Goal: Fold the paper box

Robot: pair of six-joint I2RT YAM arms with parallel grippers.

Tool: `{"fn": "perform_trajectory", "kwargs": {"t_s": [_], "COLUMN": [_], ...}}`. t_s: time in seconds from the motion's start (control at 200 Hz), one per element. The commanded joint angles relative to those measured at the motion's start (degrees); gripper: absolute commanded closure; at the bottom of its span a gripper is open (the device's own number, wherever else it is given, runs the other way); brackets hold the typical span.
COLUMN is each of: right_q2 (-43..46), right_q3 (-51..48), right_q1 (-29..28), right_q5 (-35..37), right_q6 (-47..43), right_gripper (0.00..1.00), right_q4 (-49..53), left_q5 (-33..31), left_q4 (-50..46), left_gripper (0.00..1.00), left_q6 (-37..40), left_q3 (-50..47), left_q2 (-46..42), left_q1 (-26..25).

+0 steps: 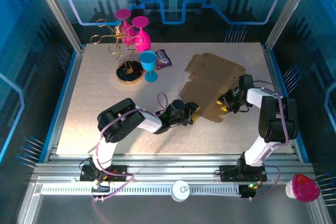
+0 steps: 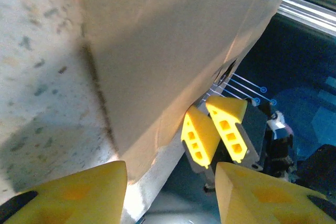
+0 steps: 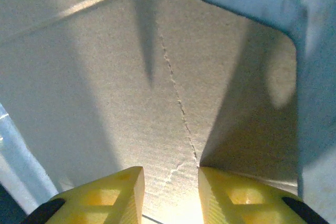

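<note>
While left claw [image 2: 170,195] gapes, right claw [image 3: 169,192] unclear, I fear pinching tears the cracked crease [image 3: 178,103] in the brown cardboard box sheet [image 1: 212,74].

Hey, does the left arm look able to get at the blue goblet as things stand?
Probably yes: the blue goblet stands on open table left of the paper box, with nothing between it and the left pincer; the gold rack beside it leaves tight room.

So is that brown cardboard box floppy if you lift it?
Probably floppy: the paper box is a thin sheet with creases, so flaps likely bend. It looks light and may slide on the table. A cracked crease hints it could tear.
</note>
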State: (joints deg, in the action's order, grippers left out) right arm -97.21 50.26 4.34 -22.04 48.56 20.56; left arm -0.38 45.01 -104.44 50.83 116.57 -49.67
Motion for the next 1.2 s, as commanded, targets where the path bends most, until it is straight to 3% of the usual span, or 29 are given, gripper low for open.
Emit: {"fn": "perform_trajectory", "kwargs": {"t_s": [0.0,0.155,0.265,0.4,0.475,0.63,0.775,1.031,1.196], "right_q2": [5.2,10.7,14.5,17.1,16.5,7.2,-5.0,-21.9,-24.3], "right_q3": [-3.5,-7.2,-9.1,-0.5,4.8,13.7,22.3,35.4,37.0], "right_q1": [-3.9,-12.5,-16.4,-13.6,-9.1,1.4,6.2,6.9,4.6], "right_q5": [-3.1,-3.4,-3.2,3.2,6.2,7.0,6.4,6.9,6.4], "right_q6": [5.5,13.5,18.7,10.2,3.8,-7.0,-10.8,-11.7,-11.7], "right_gripper": [0.66,0.65,0.64,0.6,0.58,0.56,0.54,0.53,0.53], "right_q4": [3.0,1.7,-1.8,7.4,10.1,10.1,11.8,22.7,26.4], "left_q5": [-4.3,-6.4,-6.5,-4.9,-2.8,0.4,0.6,0.3,-0.3], "left_q4": [-4.7,-20.3,-25.2,-30.6,-26.8,-20.1,-16.0,-13.4,-10.9], "left_gripper": [0.5,0.49,0.47,0.43,0.42,0.41,0.41,0.41,0.41], "left_q6": [2.9,3.5,4.3,6.4,7.1,7.6,6.7,6.6,5.8], "left_q3": [-4.8,-11.5,-15.5,-16.3,-16.2,-14.0,-13.3,-12.3,-13.1], "left_q2": [-4.8,-18.3,-25.6,-29.7,-28.3,-22.6,-19.0,-15.7,-14.1], "left_q1": [1.0,1.7,2.5,3.8,4.0,3.9,3.8,3.6,3.6]}}
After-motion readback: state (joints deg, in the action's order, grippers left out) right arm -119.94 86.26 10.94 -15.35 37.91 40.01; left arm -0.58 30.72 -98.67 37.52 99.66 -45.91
